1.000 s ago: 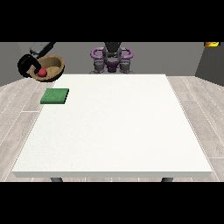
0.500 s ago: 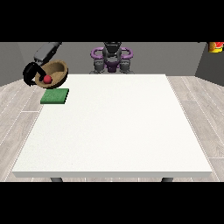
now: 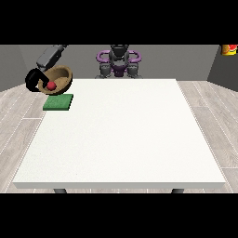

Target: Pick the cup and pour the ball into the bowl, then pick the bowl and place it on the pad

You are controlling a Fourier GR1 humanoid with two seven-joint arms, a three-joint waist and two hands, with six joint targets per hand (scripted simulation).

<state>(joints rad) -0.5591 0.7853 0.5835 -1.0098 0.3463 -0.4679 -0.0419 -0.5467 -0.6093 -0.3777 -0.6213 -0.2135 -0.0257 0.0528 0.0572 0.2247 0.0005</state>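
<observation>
Right now I see the robot hand (image 3: 34, 79) at the view's left curled round the bowl's (image 3: 59, 79) rim, ball (image 3: 51, 86) inside, held tilted just above the green pad's (image 3: 58, 102) far edge. My worry: that tilt could spill the ball, or the bowl lands half off the counter (image 3: 121, 135).

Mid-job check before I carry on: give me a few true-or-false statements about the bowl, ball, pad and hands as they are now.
1. The red ball lies inside the bowl. True.
2. The bowl sits flat on the green pad. False: it is held tilted above the pad's far edge.
3. The hand at the view's left holds the bowl. True.
4. The pad lies at the middle of the table. False: it lies at the far corner on the view's left.
5. A cup stands beside the pad. False: no cup shows on the table.
</observation>
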